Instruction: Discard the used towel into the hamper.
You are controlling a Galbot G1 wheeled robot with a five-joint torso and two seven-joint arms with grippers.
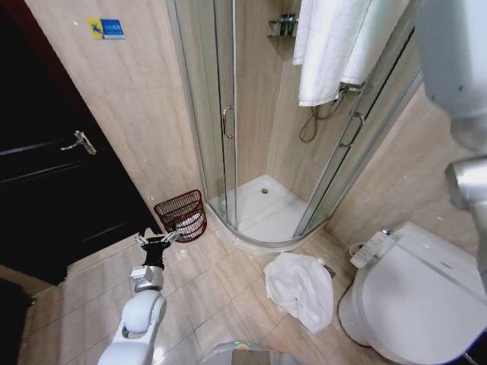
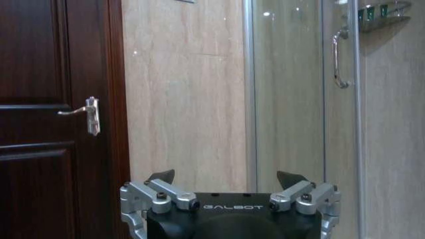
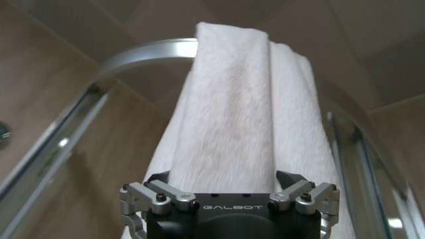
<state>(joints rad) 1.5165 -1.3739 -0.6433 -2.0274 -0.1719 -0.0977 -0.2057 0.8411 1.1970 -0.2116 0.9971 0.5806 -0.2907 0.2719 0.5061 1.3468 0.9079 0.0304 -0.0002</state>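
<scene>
Beige-tiled bathroom, head view: glass shower enclosure upper centre, dark wooden door with a metal lever handle at left, white toilet at lower right. Small blue and yellow sign on the wall at upper left; its writing is too small to read. Hamper, reddish-brown woven basket, on the floor left of centre against the shower base, something white inside it. Crumpled white towel on the floor tiles lower centre, well apart from the hamper. Hanging white towel draped over the shower rail, upper right. Left gripper, lower left, just beside the hamper's near side, fingers spread wide, nothing held; its body reads "GALBOT" in the left wrist view. Right gripper, same "GALBOT" marking, raised at the hanging towel, its fingers set wide to either side of the cloth; whether they touch it cannot be told.
</scene>
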